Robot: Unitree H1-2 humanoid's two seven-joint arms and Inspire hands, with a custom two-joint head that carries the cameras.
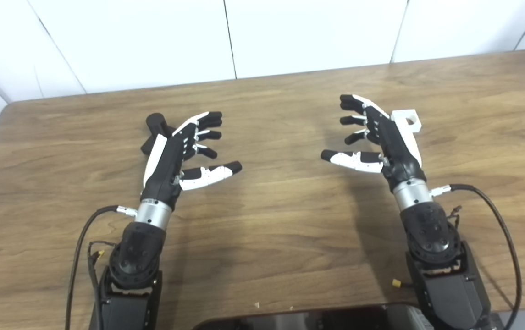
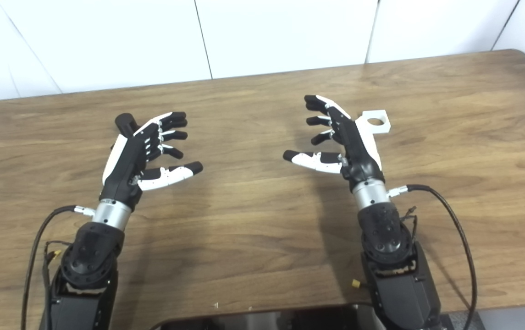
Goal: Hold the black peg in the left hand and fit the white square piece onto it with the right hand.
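Note:
The black peg [image 1: 156,126] lies on the wooden table [image 1: 271,220], mostly hidden behind my left hand [image 1: 182,151]. That hand hovers in front of it, open, fingers spread and thumb pointing right, holding nothing. The white square piece [image 2: 375,121], with a round hole in it, rests on the table just behind and to the right of my right hand [image 2: 340,137]. My right hand is open too, thumb pointing left, nothing between its fingers. In the left eye view the hand covers part of the white piece [image 1: 408,119].
White wall panels [image 1: 225,36] rise behind the table's far edge. Black cables [image 1: 496,215] trail from both wrists over the table. A dark object [image 1: 317,318] sits at the near edge between the arms. A small yellow connector [image 1: 396,283] lies by the right forearm.

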